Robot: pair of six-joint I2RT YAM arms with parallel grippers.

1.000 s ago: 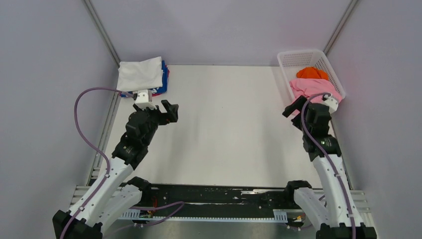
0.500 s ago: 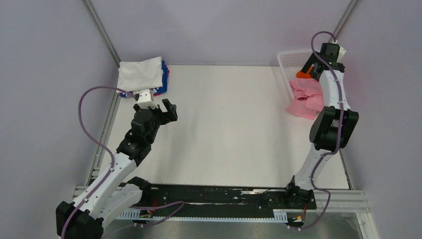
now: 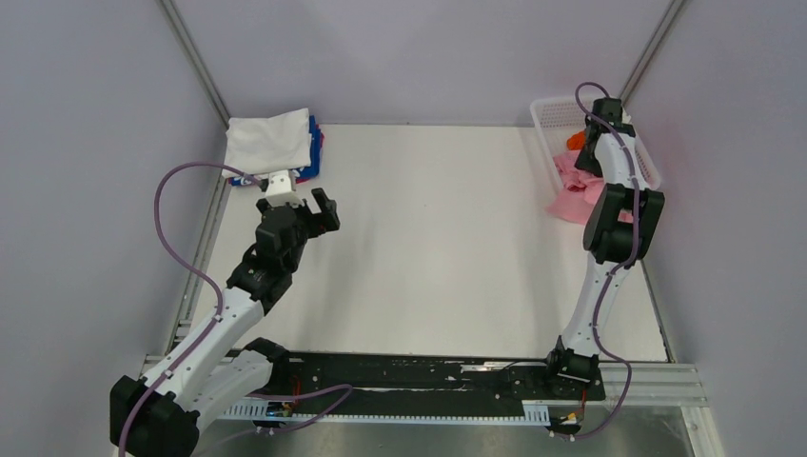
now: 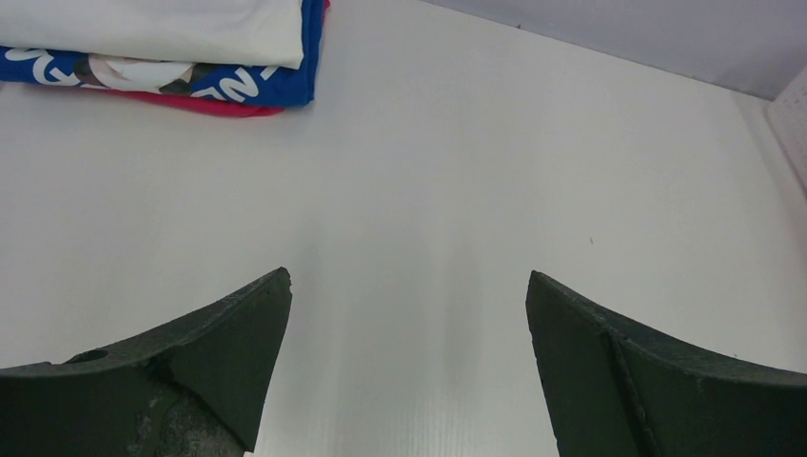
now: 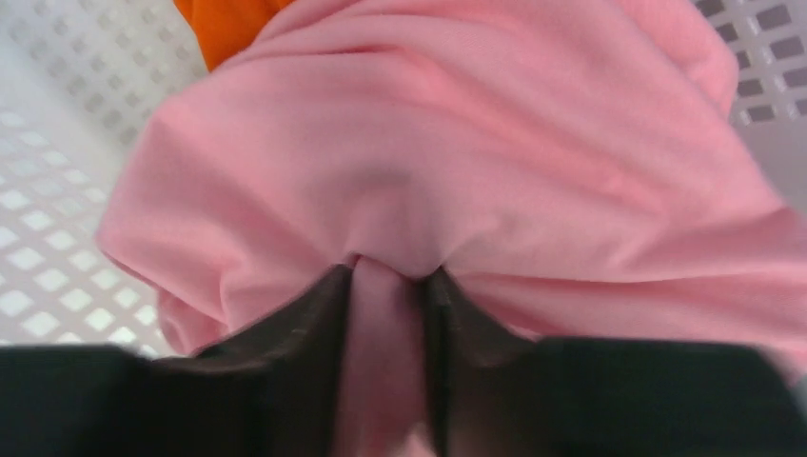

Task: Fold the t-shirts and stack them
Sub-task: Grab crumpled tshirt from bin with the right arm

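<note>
My right tool (image 5: 385, 276) clamps a fold of the soft light pink cloth t-shirt (image 5: 476, 162) spilling from the white plastic mesh basket (image 5: 38, 238) onto the surface (image 3: 428, 238) at far right, while my left tool (image 4: 408, 277) gapes wide, empty.

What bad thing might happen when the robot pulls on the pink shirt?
1. The right tool pinches only a small fold of the pink shirt, so the cloth might slip out.
2. The orange shirt lies against it and may get dragged along.
3. The shirt hangs over the basket rim, so a pull could snag it or tip the basket.
</note>
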